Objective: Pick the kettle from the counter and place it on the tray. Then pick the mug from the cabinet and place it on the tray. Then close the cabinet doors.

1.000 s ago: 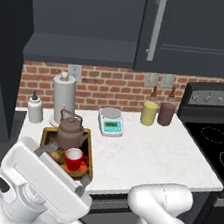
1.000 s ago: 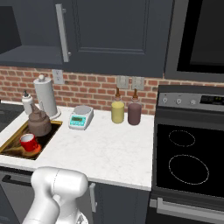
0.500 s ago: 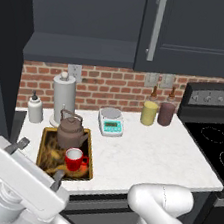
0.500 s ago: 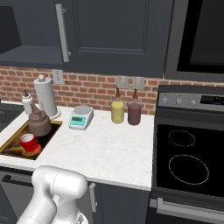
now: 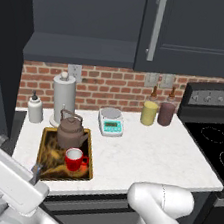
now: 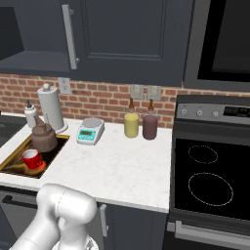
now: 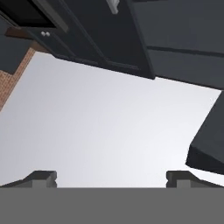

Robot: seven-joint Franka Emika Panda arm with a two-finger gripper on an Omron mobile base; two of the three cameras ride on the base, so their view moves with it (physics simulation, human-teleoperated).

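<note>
The brown kettle [image 5: 71, 134] [image 6: 44, 138] stands at the back of the gold-rimmed tray [image 5: 90, 160] [image 6: 11, 159], which lies on the white counter [image 5: 143, 156] [image 6: 117, 166]. In front of the kettle on the same tray sits the red mug [image 5: 74, 159] [image 6: 31, 158]. Above, the cabinet [image 5: 80, 26] shows its dark inside. Its left door [image 5: 3, 53] is swung out, while the right door [image 5: 196, 30] with a silver bar handle is flat shut. My gripper [image 5: 16, 157] [image 7: 111, 179] is low at the front left, before the counter edge, open and holding nothing.
Along the brick wall stand a soap bottle [image 5: 34, 109], a grey paper-towel roll [image 5: 64, 97], a white-and-teal scale [image 5: 111, 121], a yellow jar [image 5: 148, 113] and a dark jar [image 5: 166, 113]. The black stovetop [image 5: 215, 148] borders the counter on the right.
My hand has swung further left and down toward the lower left corner of the left base view. Kettle, mug and tray have not moved.
</note>
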